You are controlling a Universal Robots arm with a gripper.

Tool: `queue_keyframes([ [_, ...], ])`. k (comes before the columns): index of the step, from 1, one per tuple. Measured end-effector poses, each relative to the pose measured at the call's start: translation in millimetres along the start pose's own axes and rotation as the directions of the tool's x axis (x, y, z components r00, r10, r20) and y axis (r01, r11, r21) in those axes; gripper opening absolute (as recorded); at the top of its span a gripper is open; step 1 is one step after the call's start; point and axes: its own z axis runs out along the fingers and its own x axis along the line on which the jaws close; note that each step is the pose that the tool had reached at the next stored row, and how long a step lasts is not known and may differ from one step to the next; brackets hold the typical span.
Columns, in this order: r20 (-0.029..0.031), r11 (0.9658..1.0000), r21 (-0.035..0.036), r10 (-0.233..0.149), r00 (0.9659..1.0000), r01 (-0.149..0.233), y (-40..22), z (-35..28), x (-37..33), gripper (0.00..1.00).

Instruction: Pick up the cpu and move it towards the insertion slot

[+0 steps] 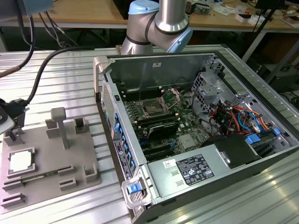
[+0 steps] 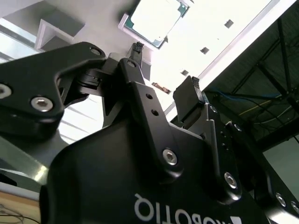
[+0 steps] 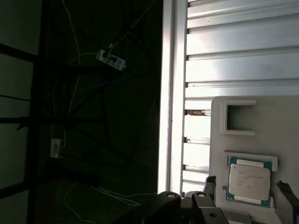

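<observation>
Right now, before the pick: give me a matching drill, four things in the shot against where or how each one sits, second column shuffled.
Column 1
1. cpu
2. insertion slot
3. hand
4. grey tray

Column 2
A. open, holding nothing
B. inside the open computer case
C. on the slatted table, at the exterior view's left of the computer case
D. lying flat in a pocket of the grey tray

Pairs: 1-D, 2-B, 3-A, 4-C
</observation>
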Motion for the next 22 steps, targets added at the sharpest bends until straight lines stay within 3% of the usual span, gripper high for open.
queue_keyframes([
  [6, -0.0001, 1.0, -0.0001, 0.0, 1.0, 0.0, -6.2, 10.7, 0.3, 0.56],
  [8, 0.0001, 1.0, -0.0001, 0.0, 1.0, 0.0, -8.3, 14.5, 0.4, 0.62],
  [9, 0.0, 1.0, -0.0001, 0.0, 1.0, 0.0, -10.1, 17.7, 0.5, 0.69],
  [14, 0.0009, 0.9999, -0.0075, 0.012, 0.9999, -0.012, -14.0, 39.8, -8.7, 0.69],
  [19, 0.0009, 0.9999, -0.0083, 0.012, 0.9999, -0.012, -15.1, 54.5, -9.6, 0.69],
  [22, 0.0009, 0.9999, -0.0103, 0.012, 0.9999, -0.011, -15.4, 60.1, -9.8, 0.69],
])
